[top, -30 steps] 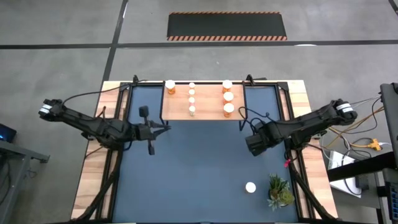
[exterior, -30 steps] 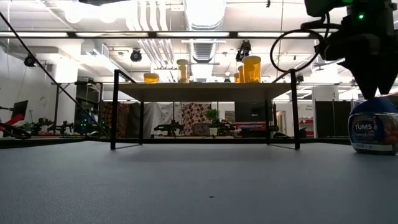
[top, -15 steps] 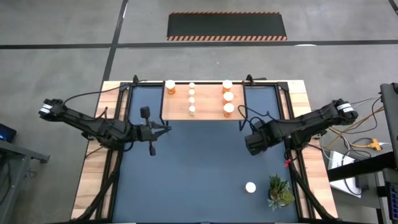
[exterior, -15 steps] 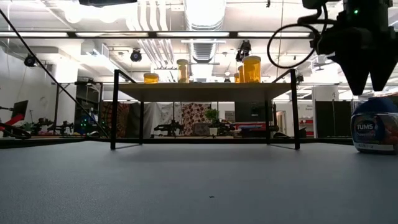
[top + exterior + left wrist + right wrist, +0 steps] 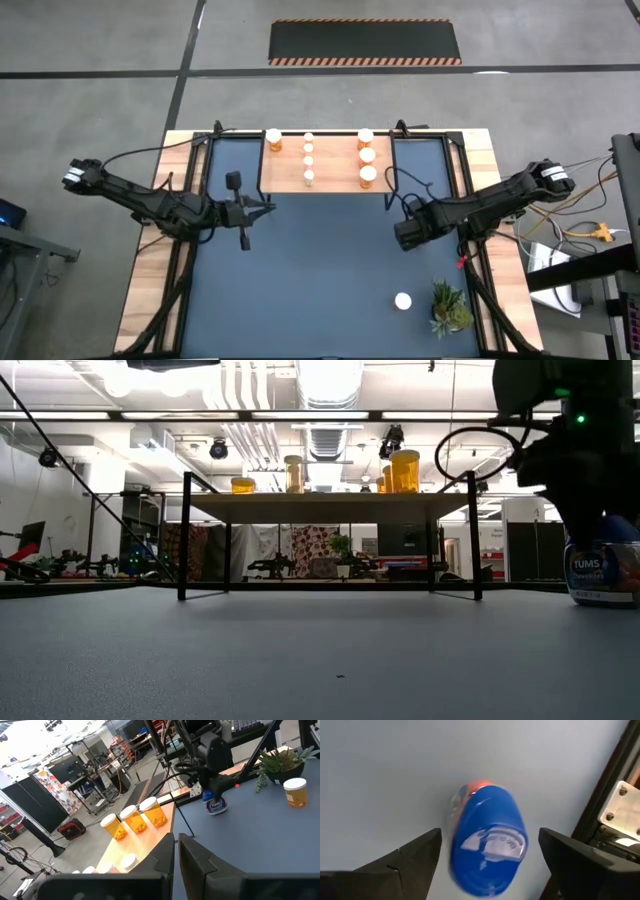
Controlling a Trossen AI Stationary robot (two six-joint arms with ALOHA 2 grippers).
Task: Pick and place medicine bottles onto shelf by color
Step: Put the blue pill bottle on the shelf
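A blue medicine bottle (image 5: 487, 840) stands upright on the dark blue mat near the table's right edge, and also shows in the low view (image 5: 600, 570). My right gripper (image 5: 490, 851) points down over it, open, one finger on either side of the cap with a gap to each. The gripper hides the bottle in the high view. My left gripper (image 5: 264, 207) is shut and level, in the air by the near left corner of the shelf (image 5: 335, 150). White-capped orange and pale bottles (image 5: 367, 156) stand on the shelf. One orange bottle (image 5: 403, 301) stands on the mat.
A small green plant (image 5: 450, 308) stands at the mat's near right corner, beside the loose orange bottle. The shelf's black legs (image 5: 185, 535) stand on the far part of the mat. Open mat (image 5: 310, 280) lies between the two arms.
My right gripper has sunk toward the blue bottle, its fingers now around the bottle's top. The bottle has stayed where it was.
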